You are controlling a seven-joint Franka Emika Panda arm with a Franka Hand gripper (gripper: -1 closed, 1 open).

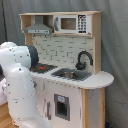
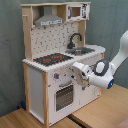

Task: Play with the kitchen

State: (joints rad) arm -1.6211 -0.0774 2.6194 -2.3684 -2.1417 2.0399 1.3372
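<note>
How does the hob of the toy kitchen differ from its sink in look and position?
The hob is a flat black plate with red rings, while the sink is a sunken grey basin. The hob lies under the grey hood; the sink lies below the toy microwave. A black faucet stands behind the sink, but nothing stands on the hob. Both are set in the same pale countertop.
</note>
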